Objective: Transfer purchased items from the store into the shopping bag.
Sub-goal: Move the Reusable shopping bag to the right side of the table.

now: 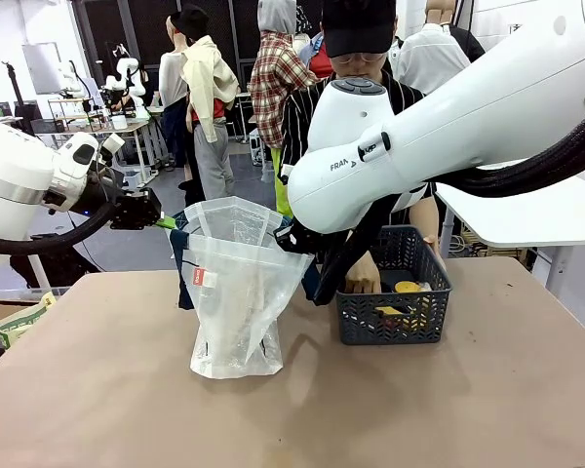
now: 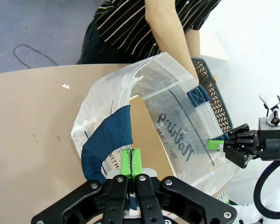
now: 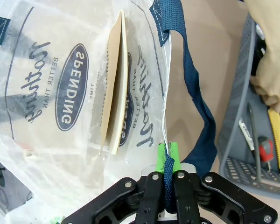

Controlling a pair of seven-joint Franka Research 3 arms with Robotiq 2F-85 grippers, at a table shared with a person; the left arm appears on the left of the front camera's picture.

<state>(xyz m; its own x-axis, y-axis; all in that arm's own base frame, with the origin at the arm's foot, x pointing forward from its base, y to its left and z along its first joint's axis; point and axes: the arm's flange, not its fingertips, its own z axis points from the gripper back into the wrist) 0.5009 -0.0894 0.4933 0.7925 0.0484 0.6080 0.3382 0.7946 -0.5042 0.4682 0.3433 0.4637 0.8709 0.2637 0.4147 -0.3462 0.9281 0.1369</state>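
My left gripper (image 1: 161,216) is pinched shut on the rim of the shopping bag (image 1: 236,292), which stands on the surface with its mouth stretched open across to my right gripper (image 3: 167,156), clamped on the navy strap (image 3: 196,102) (opposite side); just right of it, the person's hand (image 1: 363,283) reaches among purchased items (image 1: 408,288) in the basket (image 1: 395,331)

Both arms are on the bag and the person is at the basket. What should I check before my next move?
1. Left hand shut on bag edge: ok.
2. Right hand shut on strap: ok.
3. Bag mouth spread open between the two: ok.
4. Bag base on table: ok.
5. Item over the mouth: not ok; person's hand is in the basket among the items.
6. Room left in bag: ok.
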